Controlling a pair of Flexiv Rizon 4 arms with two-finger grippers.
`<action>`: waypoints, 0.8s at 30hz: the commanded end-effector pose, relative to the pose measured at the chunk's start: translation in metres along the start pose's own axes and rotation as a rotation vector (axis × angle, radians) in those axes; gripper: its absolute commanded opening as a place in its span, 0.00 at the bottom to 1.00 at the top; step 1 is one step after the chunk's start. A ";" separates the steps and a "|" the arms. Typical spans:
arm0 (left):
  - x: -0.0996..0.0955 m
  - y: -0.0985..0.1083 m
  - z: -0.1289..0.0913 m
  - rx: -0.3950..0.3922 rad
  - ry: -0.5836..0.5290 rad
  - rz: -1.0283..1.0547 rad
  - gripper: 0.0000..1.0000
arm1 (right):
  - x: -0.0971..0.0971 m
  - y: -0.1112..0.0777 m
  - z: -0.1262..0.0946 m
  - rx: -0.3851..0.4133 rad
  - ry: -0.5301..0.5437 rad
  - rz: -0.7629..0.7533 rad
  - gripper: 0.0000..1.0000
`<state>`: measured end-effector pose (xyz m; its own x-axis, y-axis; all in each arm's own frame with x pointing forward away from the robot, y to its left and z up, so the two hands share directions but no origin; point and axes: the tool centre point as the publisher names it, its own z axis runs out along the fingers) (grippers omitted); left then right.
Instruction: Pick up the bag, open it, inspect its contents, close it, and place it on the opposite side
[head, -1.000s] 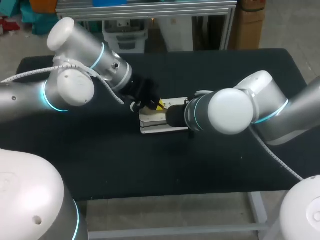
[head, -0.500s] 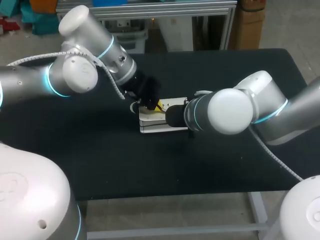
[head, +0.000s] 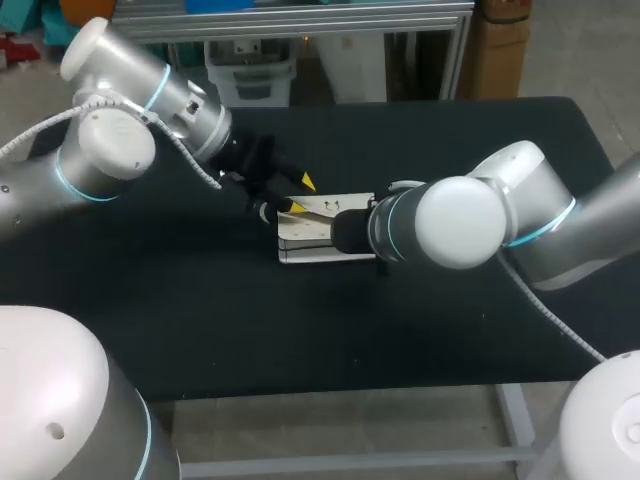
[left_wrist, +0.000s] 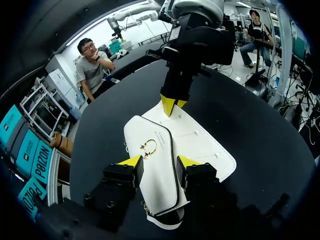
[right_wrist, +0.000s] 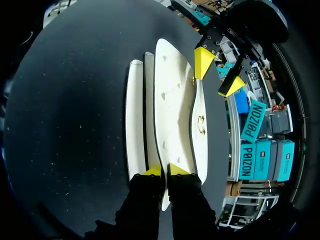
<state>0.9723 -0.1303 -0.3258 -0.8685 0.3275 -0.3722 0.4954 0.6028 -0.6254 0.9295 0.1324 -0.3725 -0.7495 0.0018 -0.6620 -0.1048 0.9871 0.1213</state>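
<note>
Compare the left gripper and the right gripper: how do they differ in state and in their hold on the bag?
The left gripper has its fingers wide apart; the right gripper has them nearly together. The right gripper pinches one edge of the bag; the left gripper only straddles the opposite end. Both have yellow tips.

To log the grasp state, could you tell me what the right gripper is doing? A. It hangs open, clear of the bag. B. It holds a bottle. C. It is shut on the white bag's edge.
C: the right gripper has both yellow tips closed on the edge of the white bag.
</note>
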 end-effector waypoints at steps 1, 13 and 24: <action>0.001 0.000 -0.006 0.102 -0.045 0.007 0.46 | 0.004 -0.003 0.002 -0.013 -0.133 0.000 0.00; -0.011 0.004 -0.014 0.195 -0.070 -0.128 0.67 | 0.004 -0.003 0.002 -0.013 -0.133 0.000 0.32; -0.012 0.000 -0.023 0.210 -0.063 -0.256 1.00 | 0.004 -0.003 0.002 -0.013 -0.133 0.000 1.00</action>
<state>0.9830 -0.1194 -0.3077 -0.9652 0.1328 -0.2252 0.2615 0.4935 -0.8295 0.9304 0.1328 -0.3717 -0.7483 0.0023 -0.6634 -0.1050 0.9870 0.1219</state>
